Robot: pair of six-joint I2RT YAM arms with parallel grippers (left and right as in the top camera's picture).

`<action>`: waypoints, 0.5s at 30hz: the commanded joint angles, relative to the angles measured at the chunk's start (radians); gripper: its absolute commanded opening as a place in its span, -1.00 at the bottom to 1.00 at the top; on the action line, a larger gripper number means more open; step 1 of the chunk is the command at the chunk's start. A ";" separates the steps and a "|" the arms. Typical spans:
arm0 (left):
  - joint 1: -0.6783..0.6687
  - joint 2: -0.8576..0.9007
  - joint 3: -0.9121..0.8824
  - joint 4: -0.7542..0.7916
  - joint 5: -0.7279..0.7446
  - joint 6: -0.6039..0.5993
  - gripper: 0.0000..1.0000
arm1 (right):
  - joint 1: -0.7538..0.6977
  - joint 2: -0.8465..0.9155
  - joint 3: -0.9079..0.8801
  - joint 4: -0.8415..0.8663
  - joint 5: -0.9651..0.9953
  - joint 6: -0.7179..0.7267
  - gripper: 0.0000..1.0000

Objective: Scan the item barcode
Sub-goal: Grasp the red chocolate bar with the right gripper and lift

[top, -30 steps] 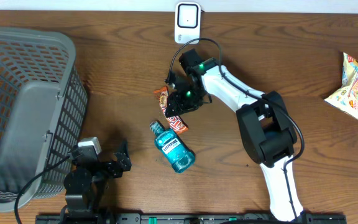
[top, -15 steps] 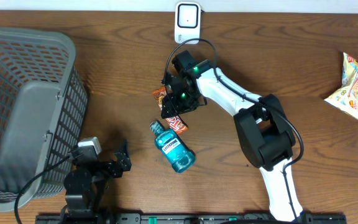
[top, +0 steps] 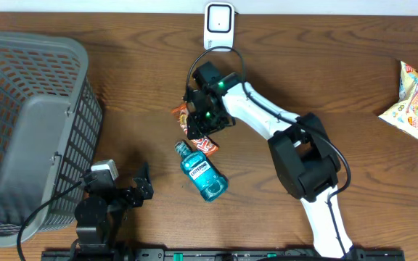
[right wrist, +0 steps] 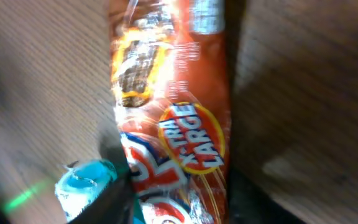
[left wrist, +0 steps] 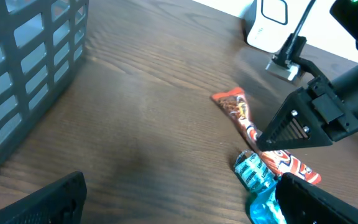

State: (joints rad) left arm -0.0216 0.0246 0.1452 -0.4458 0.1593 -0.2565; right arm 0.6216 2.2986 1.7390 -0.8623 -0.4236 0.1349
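Observation:
The item is an orange snack bar wrapper (top: 178,111) marked "X-tra Large", lying on the wooden table below the white barcode scanner (top: 218,17). My right gripper (top: 200,119) sits on top of it, jaws closing on both long sides of the wrapper (right wrist: 173,106), which fills the gap between the dark fingers (right wrist: 114,199). The left wrist view shows the bar (left wrist: 241,115) sticking out from under that gripper (left wrist: 309,118). My left gripper (top: 142,187) rests open and empty near the front edge, away from the bar.
A blue Listerine bottle (top: 203,172) lies just below the bar, its cap (right wrist: 86,183) beside the right finger. A grey mesh basket (top: 27,130) fills the left side. Snack bags (top: 411,94) lie at the far right edge.
The right gripper has shifted left, and the snack bar's upper end has moved left with it. The jaws stayed partly open. The left arm stayed still.

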 commanded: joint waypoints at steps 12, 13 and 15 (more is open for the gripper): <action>-0.002 0.001 -0.014 -0.016 0.012 0.013 0.96 | -0.072 0.134 0.070 -0.246 0.571 0.247 -0.97; -0.002 0.001 -0.014 -0.016 0.012 0.013 0.96 | -0.079 0.130 0.096 -0.282 0.610 0.261 -0.97; -0.002 0.001 -0.014 -0.016 0.012 0.013 0.96 | -0.090 0.117 0.136 -0.333 0.672 0.290 -0.97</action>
State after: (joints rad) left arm -0.0216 0.0246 0.1452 -0.4454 0.1593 -0.2565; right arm 0.5789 2.3398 1.8568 -1.1435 -0.1482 0.3271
